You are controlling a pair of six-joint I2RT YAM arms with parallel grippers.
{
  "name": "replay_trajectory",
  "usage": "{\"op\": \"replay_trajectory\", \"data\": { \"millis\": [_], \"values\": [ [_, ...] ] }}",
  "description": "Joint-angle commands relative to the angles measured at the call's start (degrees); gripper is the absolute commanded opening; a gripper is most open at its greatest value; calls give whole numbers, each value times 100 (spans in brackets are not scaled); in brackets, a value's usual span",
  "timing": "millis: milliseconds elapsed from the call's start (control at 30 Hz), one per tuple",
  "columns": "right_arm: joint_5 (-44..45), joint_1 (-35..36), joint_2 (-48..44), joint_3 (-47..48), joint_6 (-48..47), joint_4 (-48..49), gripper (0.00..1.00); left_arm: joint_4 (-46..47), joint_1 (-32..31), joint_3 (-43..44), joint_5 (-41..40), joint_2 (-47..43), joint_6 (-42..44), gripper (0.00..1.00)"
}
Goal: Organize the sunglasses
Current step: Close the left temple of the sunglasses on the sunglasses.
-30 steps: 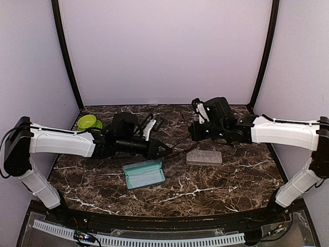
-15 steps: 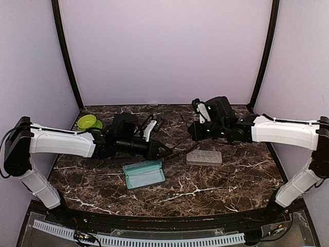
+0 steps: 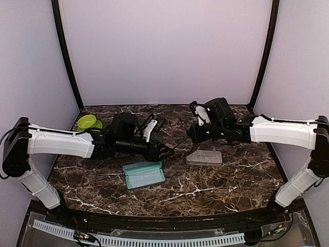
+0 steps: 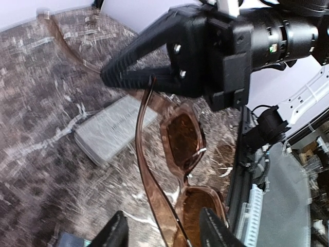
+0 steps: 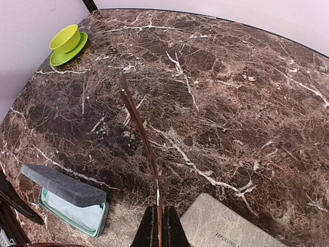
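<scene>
The sunglasses (image 4: 182, 139) with dark reddish-brown lenses and brown frame hang in the air between my two grippers, above the table's middle (image 3: 177, 145). My left gripper (image 4: 165, 226) is opening around their lens front, one lens between its fingers; in the top view it (image 3: 165, 152) points right. My right gripper (image 5: 159, 218) is shut on one thin brown temple (image 5: 139, 123), which sticks out past its tips; in the top view it (image 3: 189, 135) faces the left gripper closely. The purple-tinted pair is out of view.
An open teal case (image 3: 144, 175) with a light-blue cloth lies below the left gripper, also in the right wrist view (image 5: 67, 198). A closed beige-grey case (image 3: 204, 157) lies under the right gripper (image 5: 231, 229). A green cup on a saucer (image 3: 89, 122) stands back left.
The right gripper has shifted slightly left, closer to the left gripper. The left gripper is opening, and the right still holds the brown sunglasses; the cases have not moved.
</scene>
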Motion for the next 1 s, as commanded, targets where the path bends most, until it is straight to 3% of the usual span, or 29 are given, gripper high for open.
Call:
{"op": "replay_trajectory", "data": {
  "millis": [0, 333, 467, 567, 700, 967],
  "values": [
    [-55, 95, 96, -41, -32, 252, 0, 166, -18, 29, -519, -356, 258, 53],
    [17, 199, 190, 47, -84, 222, 0, 593, -18, -190, -1161, -566, 295, 74],
    [159, 241, 250, 98, -102, 169, 0, 809, -60, -277, -896, -669, 433, 83],
    [250, 291, 313, 193, -119, 99, 0, 455, -228, -51, -824, -603, 788, 92],
    [231, 329, 354, 258, -128, 74, 0, -176, -526, 274, -1069, -388, 1447, 96],
    [-17, 360, 330, 241, -70, 165, 0, -580, -745, 512, -1379, 92, 2433, 97]
  ]
}}
